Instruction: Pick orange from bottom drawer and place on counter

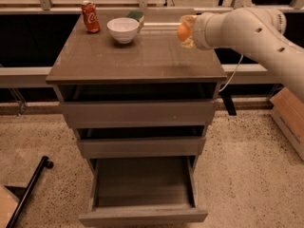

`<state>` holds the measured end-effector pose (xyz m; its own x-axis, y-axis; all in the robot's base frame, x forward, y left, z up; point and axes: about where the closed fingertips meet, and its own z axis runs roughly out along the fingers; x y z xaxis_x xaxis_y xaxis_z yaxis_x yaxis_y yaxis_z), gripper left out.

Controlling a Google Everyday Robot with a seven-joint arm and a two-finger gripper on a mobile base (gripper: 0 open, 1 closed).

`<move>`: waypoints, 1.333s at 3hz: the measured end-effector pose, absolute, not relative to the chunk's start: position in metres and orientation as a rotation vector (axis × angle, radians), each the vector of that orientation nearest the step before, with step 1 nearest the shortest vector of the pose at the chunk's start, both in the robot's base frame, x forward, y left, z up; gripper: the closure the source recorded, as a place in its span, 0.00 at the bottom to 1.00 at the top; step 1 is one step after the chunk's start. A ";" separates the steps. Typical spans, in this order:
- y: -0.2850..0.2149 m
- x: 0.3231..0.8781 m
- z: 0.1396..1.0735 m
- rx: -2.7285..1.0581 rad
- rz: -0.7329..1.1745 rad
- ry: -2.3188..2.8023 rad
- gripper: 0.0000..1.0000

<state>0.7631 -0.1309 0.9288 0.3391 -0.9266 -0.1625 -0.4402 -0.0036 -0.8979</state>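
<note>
Item 1. Counter [142,61]: flat, glossy grey-brown rectangular top slab of a three-drawer cabinet, slightly overhanging and reflective. It serves as the reference for all entries below.

Item 2. Gripper [182,31]: pale two-finger end effector on a thick white arm [251,30] that reaches in from the right of the counter. It sits over the counter's right rear part, with its fingers clamped around item 3.

Item 3. Orange [184,33]: small, smooth, round fruit, held between the fingers over the right rear part of the counter. It does not touch the surface.

Item 4. Bottom drawer [142,182]: lowest and deepest grey-brown drawer, directly below the counter and pulled fully open. It has a plain grey interior.

Item 5. Middle drawer [140,147] and top drawer [137,114]: shallower grey-brown fronts between the counter and item 4, each pulled out slightly.

Item 6. Red soda can [90,17]: upright at the counter's left rear corner.

Item 7. White bowl [123,30]: round ceramic bowl at the counter's rear centre, just right of the can.

Item 8. Green-and-yellow sponge [137,16]: at the counter's rear edge, just behind the bowl.

Item 9. Black pole [28,189]: lying on the speckled floor, below and left of the counter.

Item 10. Brown cardboard box [289,120]: on the floor, right of the counter.
</note>
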 end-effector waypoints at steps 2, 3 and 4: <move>-0.116 0.824 0.926 -1.496 -0.485 1.300 1.00; -0.104 0.826 0.876 -1.604 -0.284 1.380 1.00; -0.091 0.822 0.847 -1.668 -0.157 1.415 1.00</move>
<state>0.8220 -0.0909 0.8475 0.3328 -0.8351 -0.4380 -0.7184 0.0764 -0.6914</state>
